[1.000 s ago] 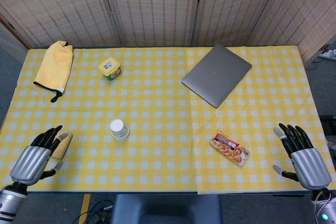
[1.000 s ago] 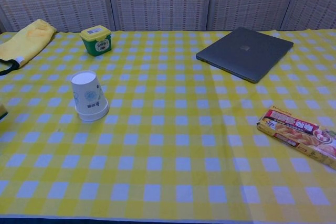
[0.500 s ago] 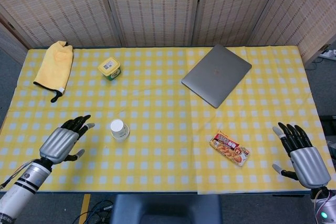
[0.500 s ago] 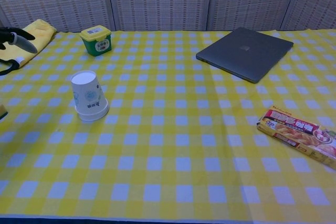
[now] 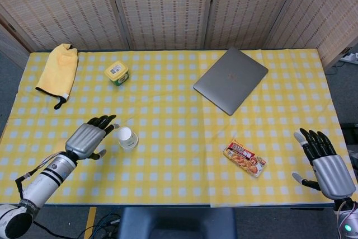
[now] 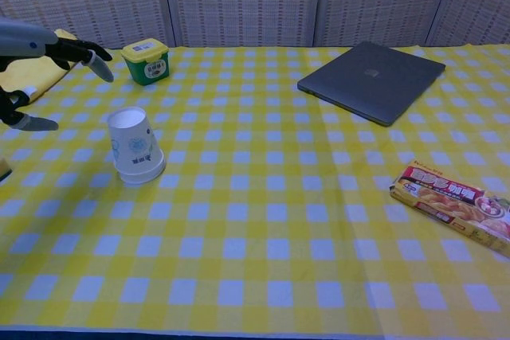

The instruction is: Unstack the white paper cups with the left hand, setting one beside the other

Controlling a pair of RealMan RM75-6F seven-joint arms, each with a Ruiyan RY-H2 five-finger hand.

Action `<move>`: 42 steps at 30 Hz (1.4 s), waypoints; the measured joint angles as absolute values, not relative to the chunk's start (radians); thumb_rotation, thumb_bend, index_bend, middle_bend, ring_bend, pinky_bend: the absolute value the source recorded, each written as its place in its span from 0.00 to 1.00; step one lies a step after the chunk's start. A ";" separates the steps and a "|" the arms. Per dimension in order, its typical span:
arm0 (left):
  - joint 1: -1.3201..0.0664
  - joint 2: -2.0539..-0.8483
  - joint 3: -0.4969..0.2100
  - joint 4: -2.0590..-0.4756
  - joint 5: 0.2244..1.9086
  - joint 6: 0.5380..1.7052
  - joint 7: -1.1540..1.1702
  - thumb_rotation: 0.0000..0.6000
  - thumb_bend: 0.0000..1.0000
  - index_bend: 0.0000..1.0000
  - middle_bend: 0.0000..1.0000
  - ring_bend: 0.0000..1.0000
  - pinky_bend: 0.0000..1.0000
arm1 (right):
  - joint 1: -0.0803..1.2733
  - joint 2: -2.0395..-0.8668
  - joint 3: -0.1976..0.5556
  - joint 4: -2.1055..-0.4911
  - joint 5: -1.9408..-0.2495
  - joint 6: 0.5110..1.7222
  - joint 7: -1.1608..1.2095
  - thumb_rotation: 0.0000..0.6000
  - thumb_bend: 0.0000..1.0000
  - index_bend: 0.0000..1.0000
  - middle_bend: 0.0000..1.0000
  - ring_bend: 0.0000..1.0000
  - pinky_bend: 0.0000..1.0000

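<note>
Cups point(image 5: 127, 137), white paper, stacked upside down near the front-left of the checked tablecloth point(image 5: 179, 172), rim down, looking like one cup from both views; impossible to tell how many nest there. Left hand point(image 5: 89, 138) just beside the stack on its left, fingers spread wide, holding nothing, not touching. In the chest view, left hand point(image 6: 36, 45) cut off by the frame edge, only fingers, thumb and part of the hand body showing. Right hand point(image 5: 327, 163) at the front-right corner, fingers apart and empty, wrist cropped, outside the chest view. Open cloth right of the cups, stretching to the snack box point(image 5: 244, 158). Laptop point(image 5: 230, 79) closed, well apart at the back right. Green tub point(image 5: 116, 73) behind the cups, with bare cloth between. Yellow towel point(image 5: 59, 71) at the far-left edge. Print on the cup side too small to read.
</note>
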State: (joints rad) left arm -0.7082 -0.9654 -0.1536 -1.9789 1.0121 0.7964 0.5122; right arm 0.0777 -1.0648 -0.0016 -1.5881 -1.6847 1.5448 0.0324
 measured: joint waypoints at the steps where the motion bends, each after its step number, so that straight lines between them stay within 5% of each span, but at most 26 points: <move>1: -0.718 -0.971 -0.152 -1.976 1.000 0.794 0.518 1.00 0.35 0.18 0.00 0.00 0.17 | 0.078 -1.064 -0.002 -1.588 -1.685 1.545 0.035 1.00 0.09 0.00 0.00 0.00 0.00; 23: -0.964 -1.099 -0.095 -1.853 0.754 0.743 0.610 1.00 0.35 0.22 0.00 0.00 0.17 | 0.080 -1.041 0.009 -1.573 -1.663 1.550 0.104 1.00 0.09 0.00 0.00 0.00 0.00; 42: -1.021 -1.130 -0.035 -1.789 0.732 0.742 0.561 1.00 0.35 0.27 0.00 0.00 0.17 | 0.084 -1.043 0.014 -1.574 -1.651 1.540 0.097 1.00 0.09 0.00 0.00 0.00 0.00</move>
